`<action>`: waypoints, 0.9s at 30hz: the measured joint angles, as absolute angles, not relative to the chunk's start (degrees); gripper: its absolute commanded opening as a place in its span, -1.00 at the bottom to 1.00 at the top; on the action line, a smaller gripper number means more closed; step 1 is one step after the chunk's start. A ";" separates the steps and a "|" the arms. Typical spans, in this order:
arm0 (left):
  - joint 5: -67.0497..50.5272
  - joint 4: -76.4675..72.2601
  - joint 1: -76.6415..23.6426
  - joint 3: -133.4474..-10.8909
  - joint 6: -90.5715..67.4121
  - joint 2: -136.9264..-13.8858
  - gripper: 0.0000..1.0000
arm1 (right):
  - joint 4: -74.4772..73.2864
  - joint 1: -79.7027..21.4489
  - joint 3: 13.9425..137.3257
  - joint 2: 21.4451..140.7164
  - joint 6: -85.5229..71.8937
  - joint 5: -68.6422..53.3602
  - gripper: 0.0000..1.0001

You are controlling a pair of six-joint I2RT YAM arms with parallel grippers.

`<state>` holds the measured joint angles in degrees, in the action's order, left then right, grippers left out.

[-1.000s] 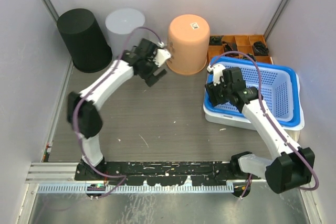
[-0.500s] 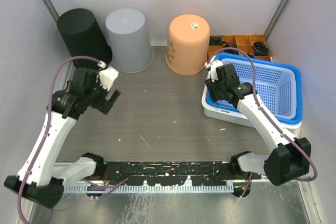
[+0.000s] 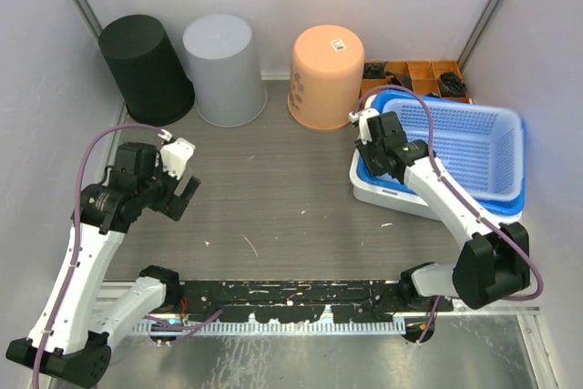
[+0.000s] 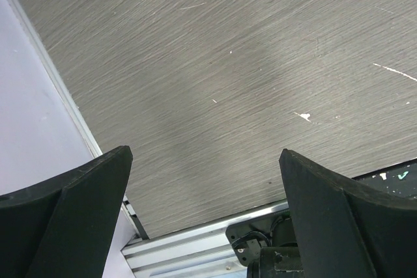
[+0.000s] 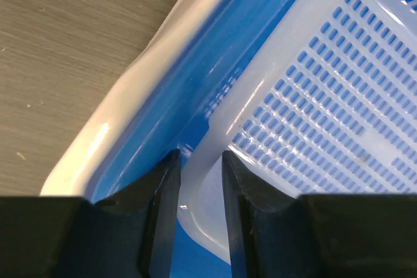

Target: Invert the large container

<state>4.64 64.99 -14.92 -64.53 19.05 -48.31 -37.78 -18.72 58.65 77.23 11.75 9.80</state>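
Note:
The large container is a pale blue perforated basket at the right of the table. It sits in a blue tub that is nested in a white tub. My right gripper is shut on the basket's left rim. In the right wrist view the rim is pinched between the fingers of the gripper, above the blue tub and the white tub's edge. The basket looks tilted, with its far side raised. My left gripper is open and empty over bare table at the left.
A black bucket, a grey bucket and an orange bucket stand upside down along the back wall. An orange compartment tray with small parts sits at the back right. Walls close in on both sides.
My left arm has pulled back from the orange bucket to the near left, still open. My right gripper has lifted the basket's left rim and the basket has shifted up.

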 measured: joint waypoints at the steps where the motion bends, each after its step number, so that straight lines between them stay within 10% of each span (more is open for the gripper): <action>1: 4.58 64.99 -14.92 -64.53 19.07 -48.34 0.99 | -37.26 -18.81 58.70 77.36 11.73 10.15 -0.22; 15: 4.64 63.90 -14.87 -64.12 19.29 -47.70 1.00 | -36.86 -16.64 55.68 85.49 13.28 24.45 -0.18; 27: 3.77 63.55 -14.87 -61.63 18.76 -47.57 1.00 | -57.67 -17.37 66.67 81.78 19.49 21.63 0.33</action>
<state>3.77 63.55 -14.87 -61.63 18.76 -47.57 -57.67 -17.37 66.67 81.78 19.49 21.63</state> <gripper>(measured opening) 0.997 0.618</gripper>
